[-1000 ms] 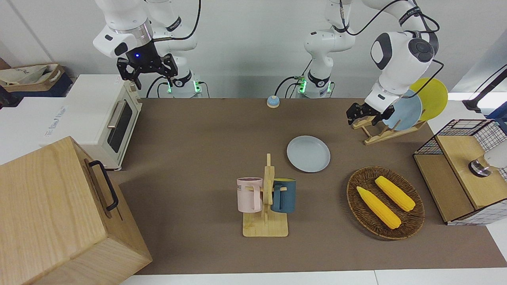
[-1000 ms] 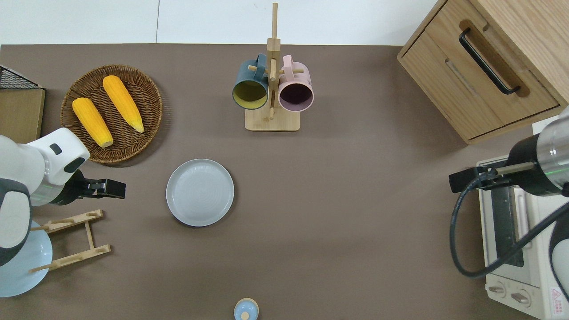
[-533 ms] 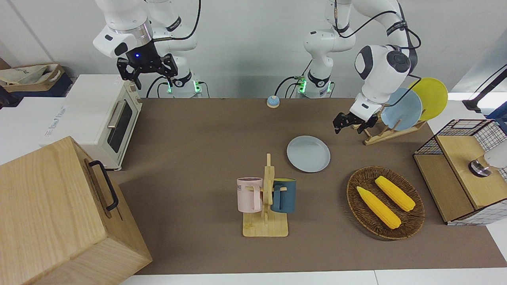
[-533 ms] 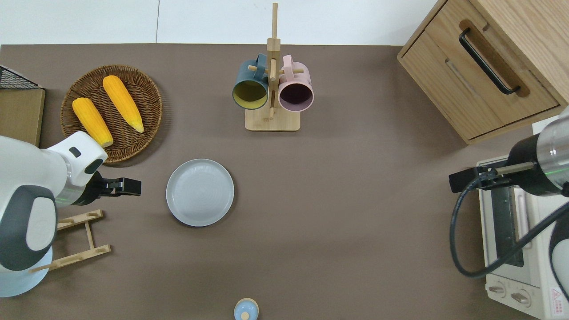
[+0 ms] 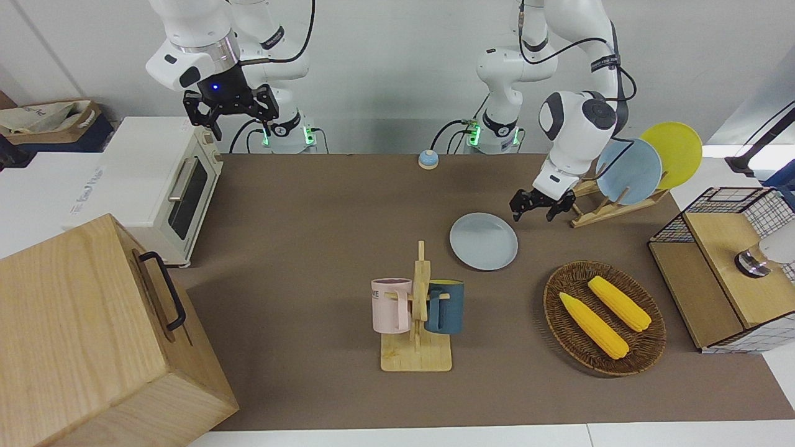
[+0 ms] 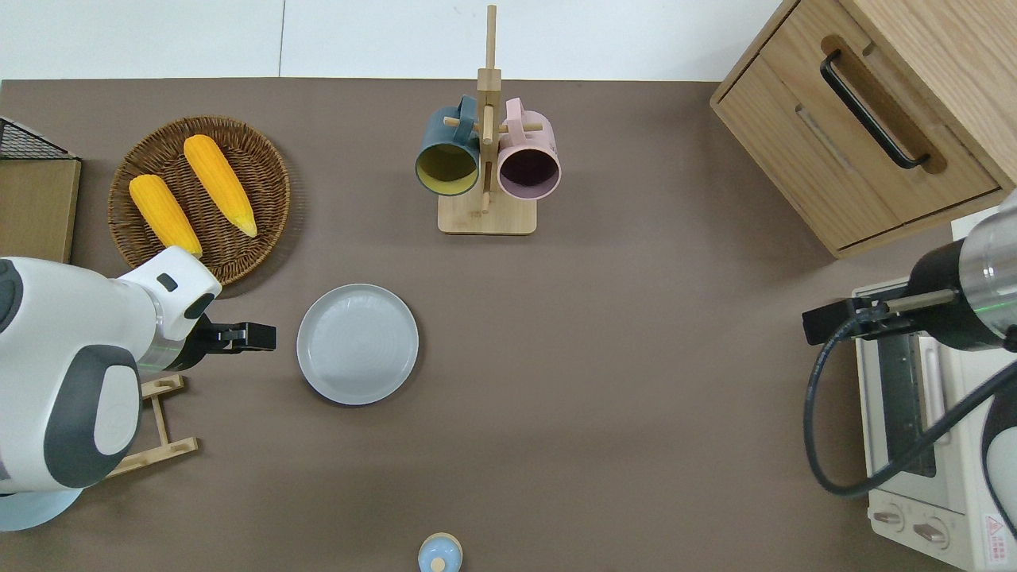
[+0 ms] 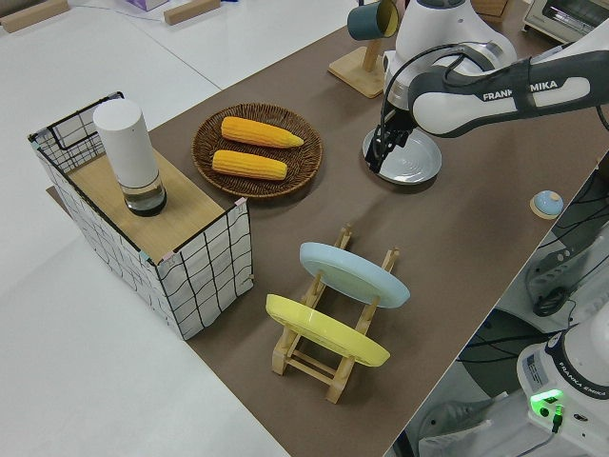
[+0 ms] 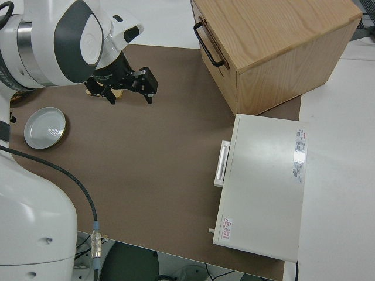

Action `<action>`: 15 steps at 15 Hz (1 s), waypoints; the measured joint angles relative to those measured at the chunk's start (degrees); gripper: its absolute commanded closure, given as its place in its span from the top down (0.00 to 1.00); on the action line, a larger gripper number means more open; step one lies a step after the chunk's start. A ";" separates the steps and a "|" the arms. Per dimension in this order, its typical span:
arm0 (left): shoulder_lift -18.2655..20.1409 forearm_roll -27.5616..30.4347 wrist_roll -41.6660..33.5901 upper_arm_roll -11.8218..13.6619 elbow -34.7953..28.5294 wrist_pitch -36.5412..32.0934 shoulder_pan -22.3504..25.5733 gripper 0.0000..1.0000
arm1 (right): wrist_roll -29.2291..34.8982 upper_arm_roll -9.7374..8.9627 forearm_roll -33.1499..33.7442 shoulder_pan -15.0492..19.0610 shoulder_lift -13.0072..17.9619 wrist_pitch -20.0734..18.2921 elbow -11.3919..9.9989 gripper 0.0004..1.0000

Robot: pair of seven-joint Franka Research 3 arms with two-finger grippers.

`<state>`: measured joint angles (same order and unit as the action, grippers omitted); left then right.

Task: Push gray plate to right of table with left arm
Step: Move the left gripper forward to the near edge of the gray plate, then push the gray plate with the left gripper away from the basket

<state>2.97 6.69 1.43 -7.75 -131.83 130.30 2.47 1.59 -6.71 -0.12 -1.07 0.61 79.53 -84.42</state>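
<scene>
Overhead view: the gray plate (image 6: 357, 344) lies flat on the brown counter (image 6: 604, 381), nearer to the robots than the mug stand (image 6: 487, 159) and the basket (image 6: 200, 200) holding two corn cobs (image 6: 220, 183). The left hand (image 6: 253, 337) is still well above the counter, short of the plate's rim, on the side toward the left arm's end of the counter; a narrow strip of counter shows between them, so they are apart. Its fingers look spread in the front view (image 5: 534, 208), though I cannot tell for sure. The plate rack (image 5: 605, 205), with a sky-blue plate (image 5: 630, 171) and a yellow plate (image 5: 674, 152), stands near the left arm's (image 5: 574, 130) end. The right hand (image 5: 230, 108) is parked, fingers spread. A wooden cabinet (image 6: 866, 119) and a toaster oven (image 6: 929, 445) sit at the right arm's end.
</scene>
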 measured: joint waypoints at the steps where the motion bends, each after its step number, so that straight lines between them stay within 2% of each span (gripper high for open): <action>1: -0.15 0.01 0.02 -0.04 -0.62 0.73 -0.24 0.99 | 0.00 0.00 0.00 0.00 0.00 0.00 0.00 0.98; 9: -0.76 0.02 2.76 -0.54 -9.18 13.46 -3.29 0.99 | 0.00 0.00 0.00 0.00 0.00 0.00 0.00 0.98; 15: -1.05 0.02 3.68 -0.79 -11.95 17.48 -4.15 0.93 | 0.00 0.00 0.00 0.00 0.00 0.00 0.00 0.98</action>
<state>1.92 6.71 5.11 -8.54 -143.78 147.78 -1.68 1.59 -6.71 -0.12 -1.07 0.61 79.53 -84.42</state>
